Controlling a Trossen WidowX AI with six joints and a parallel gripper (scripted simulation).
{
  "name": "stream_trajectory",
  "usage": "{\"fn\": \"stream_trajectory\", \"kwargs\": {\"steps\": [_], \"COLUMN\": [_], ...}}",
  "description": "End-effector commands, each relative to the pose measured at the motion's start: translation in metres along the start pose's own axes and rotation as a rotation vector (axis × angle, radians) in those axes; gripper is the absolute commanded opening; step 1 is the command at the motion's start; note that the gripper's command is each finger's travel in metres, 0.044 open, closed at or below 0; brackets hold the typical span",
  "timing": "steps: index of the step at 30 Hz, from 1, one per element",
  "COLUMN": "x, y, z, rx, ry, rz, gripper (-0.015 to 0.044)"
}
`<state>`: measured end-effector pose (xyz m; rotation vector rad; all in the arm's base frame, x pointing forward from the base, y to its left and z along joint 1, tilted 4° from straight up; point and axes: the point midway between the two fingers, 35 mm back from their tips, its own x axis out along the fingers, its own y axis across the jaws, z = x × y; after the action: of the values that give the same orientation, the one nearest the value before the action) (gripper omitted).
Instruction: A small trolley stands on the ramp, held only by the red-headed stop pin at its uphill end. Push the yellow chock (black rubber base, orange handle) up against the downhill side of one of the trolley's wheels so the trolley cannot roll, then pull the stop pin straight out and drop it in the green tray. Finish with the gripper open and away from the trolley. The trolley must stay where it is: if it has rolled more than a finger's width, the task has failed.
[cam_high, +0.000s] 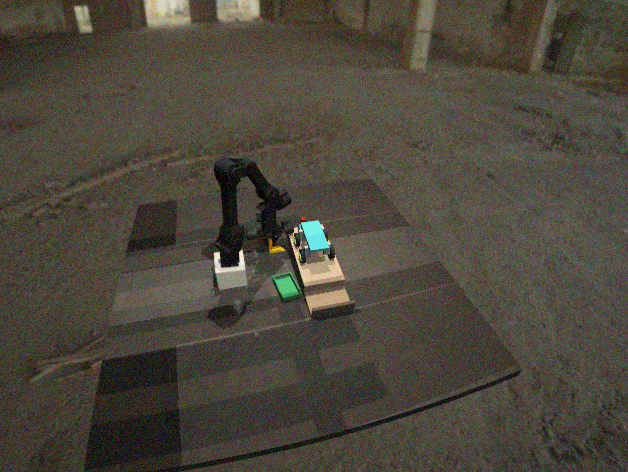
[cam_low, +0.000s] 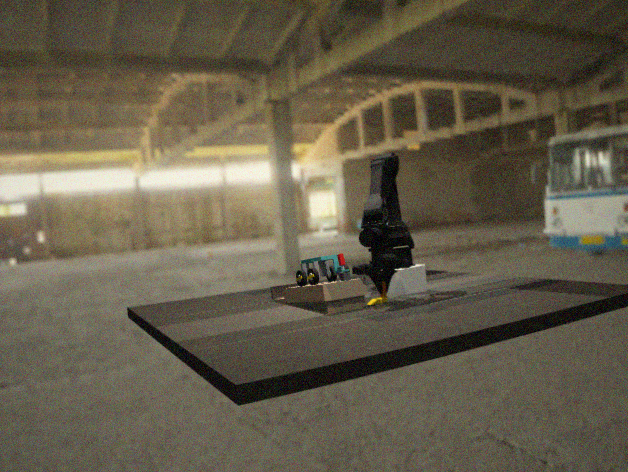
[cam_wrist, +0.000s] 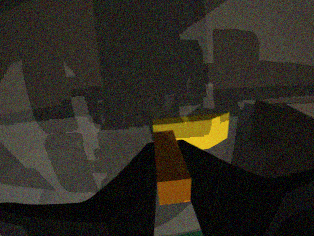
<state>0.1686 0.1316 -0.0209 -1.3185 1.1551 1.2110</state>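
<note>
The yellow chock (cam_high: 277, 249) (cam_low: 375, 301) (cam_wrist: 216, 134) stands on the table beside the ramp's uphill part, its orange handle upright. My gripper (cam_high: 270, 240) (cam_low: 383, 288) (cam_wrist: 165, 147) points down and is shut on that handle. The trolley (cam_high: 314, 235) (cam_low: 318, 262) with its light blue top stands on the upper part of the ramp (cam_high: 320, 274) (cam_low: 345, 289). The red-headed stop pin (cam_high: 303, 219) (cam_low: 341, 259) is upright at its uphill end. The green tray (cam_high: 279, 289) lies between the arm's base and the ramp. The chock's black base is hard to make out.
The arm's white base block (cam_high: 230, 278) (cam_low: 412, 280) stands on the other side of the chock from the ramp. The ramp's low end has a raised lip (cam_high: 332, 309). The ramp's side wall is close to my gripper.
</note>
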Motion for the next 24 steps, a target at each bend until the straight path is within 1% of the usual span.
{"fn": "stream_trajectory", "kwargs": {"steps": [1,24], "x": [-0.006,-0.093], "y": [0.0,0.001], "z": [0.0,0.001], "rx": [-0.001,-0.004], "ry": [0.001,0.005], "rz": [0.0,0.002], "gripper": [0.0,0.0]}}
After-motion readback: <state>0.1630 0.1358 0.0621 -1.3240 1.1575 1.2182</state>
